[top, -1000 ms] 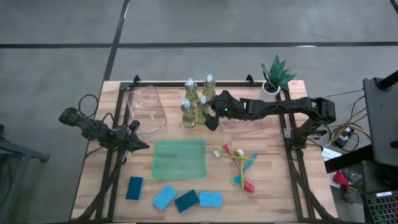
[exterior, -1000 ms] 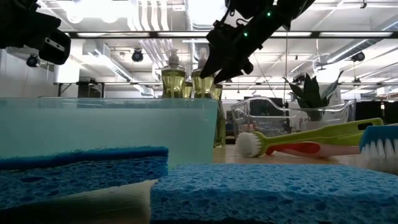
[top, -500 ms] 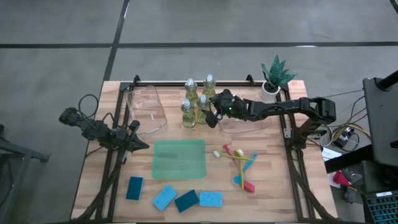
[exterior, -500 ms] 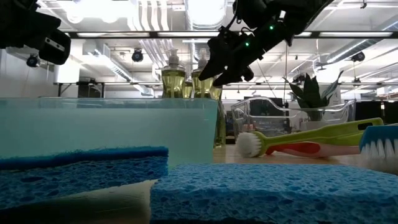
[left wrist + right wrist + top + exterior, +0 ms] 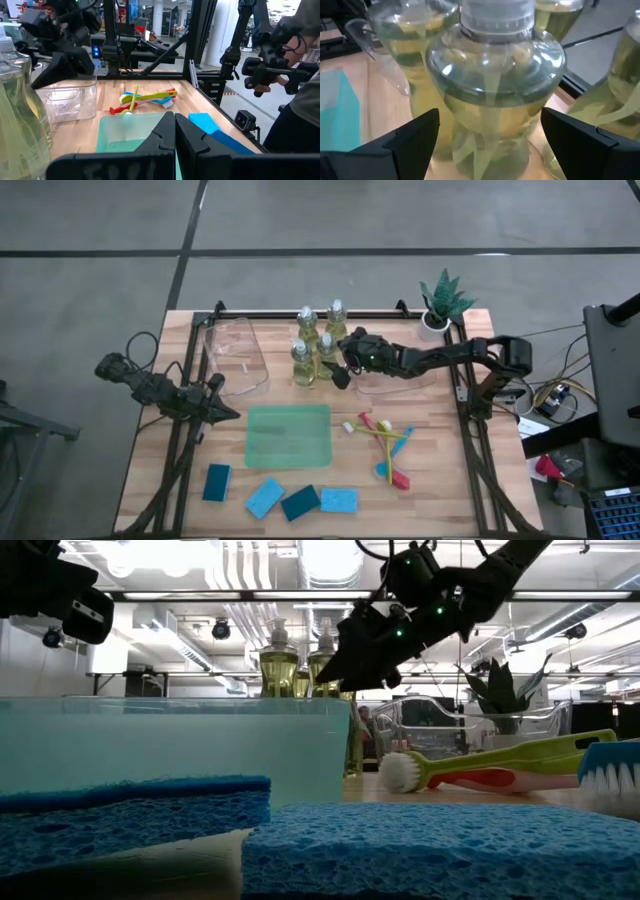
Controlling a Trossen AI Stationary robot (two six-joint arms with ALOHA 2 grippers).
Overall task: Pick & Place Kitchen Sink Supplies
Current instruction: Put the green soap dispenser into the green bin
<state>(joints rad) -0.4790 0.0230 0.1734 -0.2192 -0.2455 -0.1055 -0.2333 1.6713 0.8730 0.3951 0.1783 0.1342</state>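
The bottles point(image 5: 318, 343) are standing upright in a cluster at the back of the worktop point(image 5: 430, 480), directly ahead of the right gripper point(image 5: 341, 368), whose jaws are gaping on either side of the nearest one point(image 5: 496, 85). The left gripper point(image 5: 222, 413) is waiting closed, well apart. Since a second ago, the right gripper has been edging nearer the cluster.

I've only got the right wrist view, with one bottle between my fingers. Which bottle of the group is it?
Observer: High view: of the four clustered, it's the bottle on the right side nearer the green mat. The right gripper is open beside it.
Operator: Where's a bin?
Observer: A clear bin lies under your forearm.
Operator: Left arm in the way?
Observer: No, the left gripper waits shut over the table's left side.
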